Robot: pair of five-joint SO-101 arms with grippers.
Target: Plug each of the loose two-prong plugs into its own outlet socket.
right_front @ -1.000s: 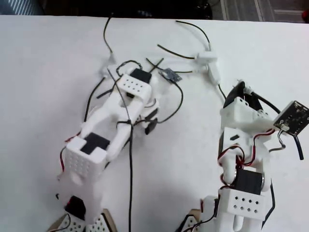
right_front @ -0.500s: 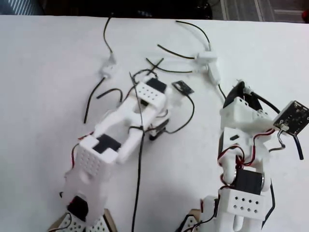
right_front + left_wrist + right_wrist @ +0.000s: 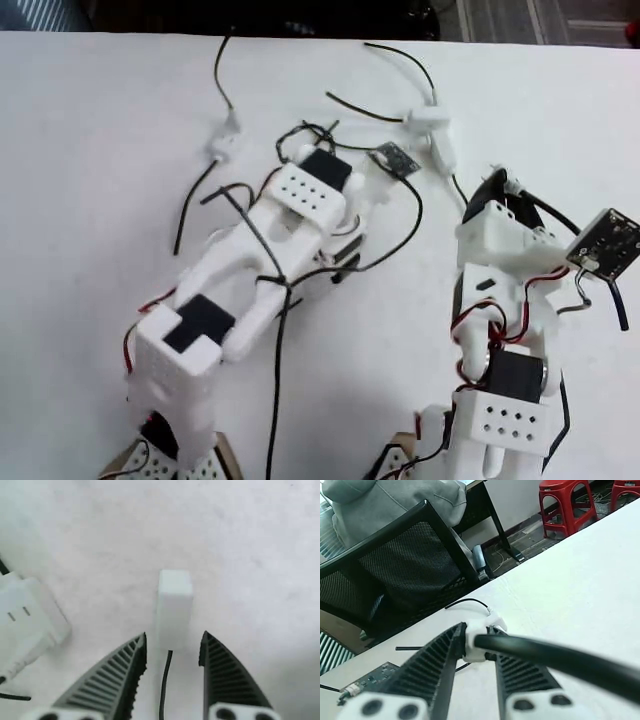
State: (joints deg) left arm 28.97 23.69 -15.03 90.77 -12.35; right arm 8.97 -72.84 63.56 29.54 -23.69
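The left gripper [image 3: 173, 636] is spread open, its jaws straddling the white plug [image 3: 175, 597] on the worktop [image 3: 240, 540]. If the jaws close off-centre, they may twist or flick the plug sideways, away from the outlet socket [image 3: 27, 615] beside the gripper.

Your white table [image 3: 90, 200] carries one white connector [image 3: 222, 143] on a black cord [image 3: 219, 75] at upper centre-left, and a white connector pair [image 3: 432, 130] right of upper centre.
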